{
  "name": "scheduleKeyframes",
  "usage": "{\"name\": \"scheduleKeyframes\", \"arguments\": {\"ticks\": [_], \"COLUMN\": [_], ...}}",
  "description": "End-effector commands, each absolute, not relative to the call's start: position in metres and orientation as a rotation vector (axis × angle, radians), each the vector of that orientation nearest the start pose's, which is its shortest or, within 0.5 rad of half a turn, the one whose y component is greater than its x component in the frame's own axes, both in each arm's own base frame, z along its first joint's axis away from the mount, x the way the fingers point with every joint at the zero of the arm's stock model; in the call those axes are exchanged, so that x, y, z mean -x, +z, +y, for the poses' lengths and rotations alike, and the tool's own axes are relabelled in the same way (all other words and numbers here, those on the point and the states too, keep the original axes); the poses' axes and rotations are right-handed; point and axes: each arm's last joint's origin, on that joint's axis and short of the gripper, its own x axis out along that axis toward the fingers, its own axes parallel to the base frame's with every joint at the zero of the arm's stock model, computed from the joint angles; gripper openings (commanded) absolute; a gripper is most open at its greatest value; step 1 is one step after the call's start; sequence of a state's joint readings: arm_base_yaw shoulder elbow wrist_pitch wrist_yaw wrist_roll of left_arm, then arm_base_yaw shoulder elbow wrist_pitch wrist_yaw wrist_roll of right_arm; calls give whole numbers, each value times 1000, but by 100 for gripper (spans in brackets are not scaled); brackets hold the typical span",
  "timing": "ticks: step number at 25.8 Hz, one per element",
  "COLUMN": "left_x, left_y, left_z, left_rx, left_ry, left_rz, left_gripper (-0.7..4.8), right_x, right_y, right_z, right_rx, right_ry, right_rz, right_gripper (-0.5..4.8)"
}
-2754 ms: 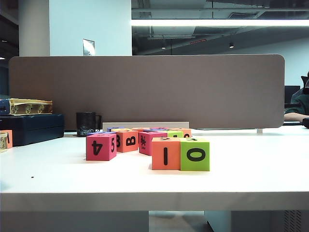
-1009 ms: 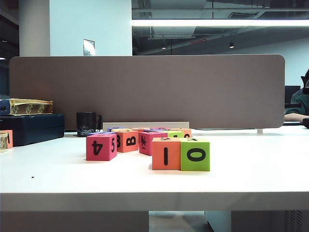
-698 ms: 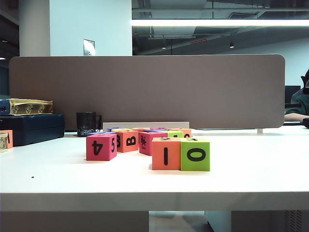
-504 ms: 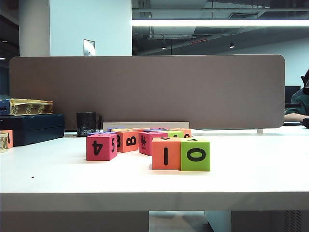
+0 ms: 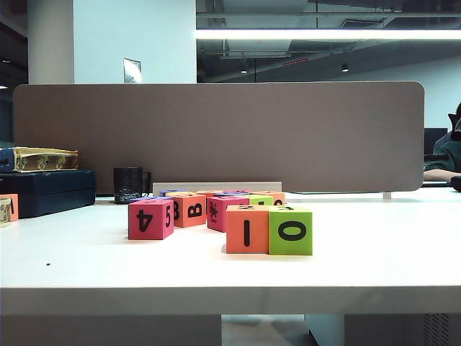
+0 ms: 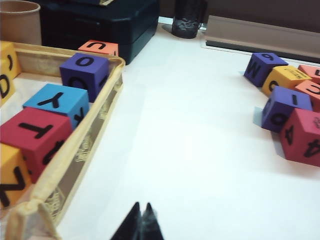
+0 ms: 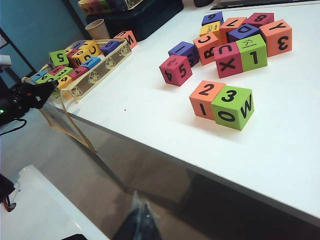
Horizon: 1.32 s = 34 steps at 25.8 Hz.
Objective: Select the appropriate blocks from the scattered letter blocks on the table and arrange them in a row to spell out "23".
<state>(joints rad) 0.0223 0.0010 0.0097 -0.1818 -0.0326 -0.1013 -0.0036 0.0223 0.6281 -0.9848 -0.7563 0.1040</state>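
Two blocks stand side by side, touching, near the table's (image 5: 374,252) front edge: an orange one (image 5: 247,229) (image 7: 207,99) with "I" on its front and "2" on top, and a lime green one (image 5: 290,231) (image 7: 232,106) with "0" on its front and "3" on top. More scattered letter blocks (image 7: 228,60) cluster behind them. My left gripper (image 6: 141,207) is shut and empty over bare table beside the tray. My right gripper (image 7: 140,205) is shut and empty, off the table's front edge above the floor. Neither gripper shows in the exterior view.
A shallow wicker tray (image 6: 100,107) (image 7: 95,75) holding several blocks sits at the table's left end. Behind it are a dark case (image 5: 47,191) and a black mug (image 5: 128,184). A red "4/5" block (image 5: 150,218) stands left of the pair. A brown partition (image 5: 216,137) closes the back.
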Motion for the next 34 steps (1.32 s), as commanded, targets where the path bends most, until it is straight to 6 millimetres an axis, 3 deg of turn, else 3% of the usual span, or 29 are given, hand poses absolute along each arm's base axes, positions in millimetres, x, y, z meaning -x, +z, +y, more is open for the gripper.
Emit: {"name": "scheduleKeyframes", "arguments": {"ticks": [1,25,34], "left_x": [-95,-96,-96], "left_y": [149,149,149], "left_z": [2,2,2], "left_rx": [87,88,88], "left_ry": [30,28,28], "left_rz": [180,174,174], "left_gripper": [-6,-6,-5], "right_x": [-4,-5,-16], "right_y": [267,267,289], "right_z": [20,20,14], "right_rx": [-232,-228,-123], "right_ry": [729,726,505], "right_rz": [379,373,103], "right_gripper": [-1,-1,-1]}}
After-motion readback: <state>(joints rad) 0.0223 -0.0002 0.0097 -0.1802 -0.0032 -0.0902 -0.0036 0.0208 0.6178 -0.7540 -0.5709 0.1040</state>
